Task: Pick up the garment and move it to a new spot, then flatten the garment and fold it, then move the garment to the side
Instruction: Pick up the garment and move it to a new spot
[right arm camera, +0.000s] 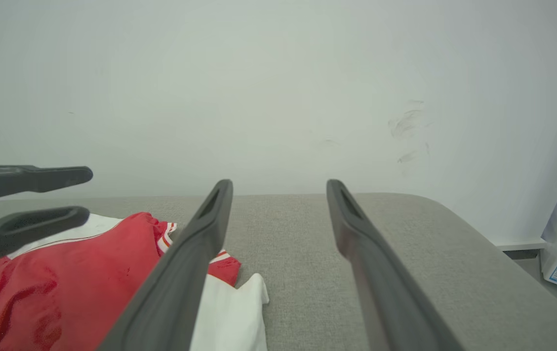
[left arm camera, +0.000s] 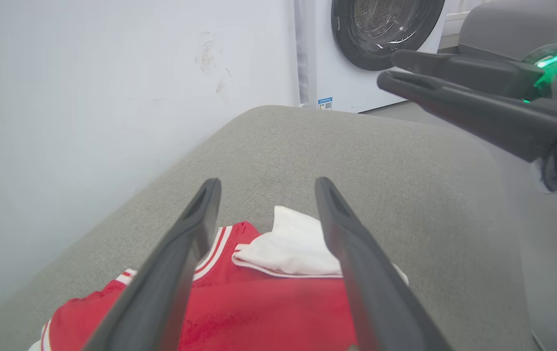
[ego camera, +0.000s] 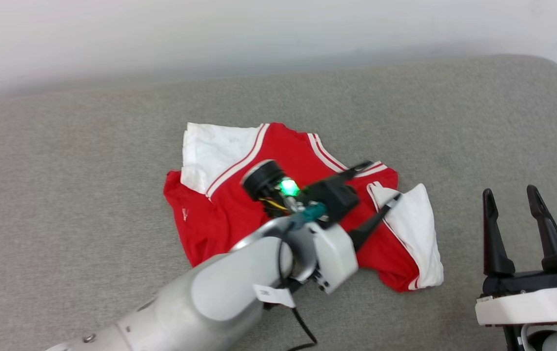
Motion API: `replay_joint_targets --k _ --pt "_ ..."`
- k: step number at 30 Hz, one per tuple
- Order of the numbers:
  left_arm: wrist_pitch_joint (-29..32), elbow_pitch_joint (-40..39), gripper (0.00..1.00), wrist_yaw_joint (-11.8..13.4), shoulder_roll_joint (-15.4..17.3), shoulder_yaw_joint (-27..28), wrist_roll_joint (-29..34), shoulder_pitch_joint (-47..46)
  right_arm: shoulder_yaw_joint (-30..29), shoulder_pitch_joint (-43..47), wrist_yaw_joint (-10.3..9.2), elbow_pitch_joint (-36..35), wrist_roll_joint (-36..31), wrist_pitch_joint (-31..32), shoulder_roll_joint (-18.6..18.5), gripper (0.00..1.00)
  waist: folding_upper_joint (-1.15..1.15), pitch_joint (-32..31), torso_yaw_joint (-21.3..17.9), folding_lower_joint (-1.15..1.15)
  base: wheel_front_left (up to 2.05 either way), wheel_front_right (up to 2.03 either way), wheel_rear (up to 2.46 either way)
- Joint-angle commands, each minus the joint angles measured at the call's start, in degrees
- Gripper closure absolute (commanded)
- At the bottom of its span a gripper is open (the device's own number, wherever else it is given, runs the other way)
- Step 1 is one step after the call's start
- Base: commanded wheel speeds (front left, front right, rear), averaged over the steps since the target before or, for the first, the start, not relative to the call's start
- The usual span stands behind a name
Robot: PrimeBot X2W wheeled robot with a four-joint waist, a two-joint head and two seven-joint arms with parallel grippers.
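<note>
Lying rumpled at mid grey fabric surface (ego camera: 64, 204): garment (ego camera: 220, 214), red, one white sleeve (ego camera: 417, 219) at its right edge | left jaws: spread wide just over garment's right half, gripping nothing | right jaws: spread wide, empty, near surface's right end, clear of garment.

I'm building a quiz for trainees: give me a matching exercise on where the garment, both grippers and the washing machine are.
1 garment
2 left gripper
3 right gripper
4 washing machine

A open, over bare grey cushion
B beyond the cushion's end
C rumpled on the cushion
D open, above the garment

Pairs: 1-C, 2-D, 3-A, 4-B
</note>
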Motion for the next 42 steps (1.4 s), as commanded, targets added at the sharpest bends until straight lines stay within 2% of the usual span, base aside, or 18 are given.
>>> replay_joint_targets --k 1,7,12,16,20,27,35,42 --pt "-1.46 -0.53 0.00 1.85 1.42 1.56 -0.53 1.57 -0.26 0.92 -0.04 0.12 -0.23 -0.14 0.15 0.00 0.00 -2.25 1.87 0.01 0.00 0.00 0.00" --pt "-5.42 -2.97 0.00 9.52 7.24 8.32 -1.48 6.46 -0.54 2.56 -0.04 0.12 -0.86 -0.14 0.15 0.00 0.00 -4.23 3.57 0.01 0.00 0.00 0.00" --pt "-6.41 -5.44 0.00 15.13 10.95 14.58 -1.31 11.96 -0.91 3.75 -0.04 0.51 -1.36 -0.14 0.15 0.00 0.00 -5.47 5.10 0.01 0.00 0.00 0.00" --pt "-6.46 -9.33 0.00 18.58 13.03 20.90 0.81 17.56 -1.15 4.51 -0.04 0.75 -1.40 -0.14 0.15 0.00 0.00 -6.11 6.11 0.01 0.00 0.00 0.00" --pt "-6.42 -12.66 0.00 20.33 14.30 27.30 3.73 24.20 -1.13 5.03 -0.04 1.17 -1.33 -0.14 0.15 0.00 0.00 -6.68 6.84 0.01 0.00 0.00 0.00" --pt "-6.43 -17.49 0.00 19.62 12.65 38.14 8.90 35.85 -1.06 6.01 -0.04 1.79 -0.89 -0.14 0.15 0.00 0.00 -8.19 7.57 0.01 0.00 0.00 0.00" --pt "-6.44 -20.58 0.00 15.87 7.68 48.19 15.38 45.97 -0.71 6.88 -0.04 2.18 -0.04 -0.14 0.15 0.00 0.00 -9.05 8.04 0.01 0.00 0.00 0.00" --pt "-6.44 -20.73 0.00 12.13 2.70 54.57 20.44 50.37 -0.65 7.76 -0.04 2.37 0.31 -0.14 0.15 0.00 0.00 -9.36 8.22 0.01 0.00 0.00 0.00"
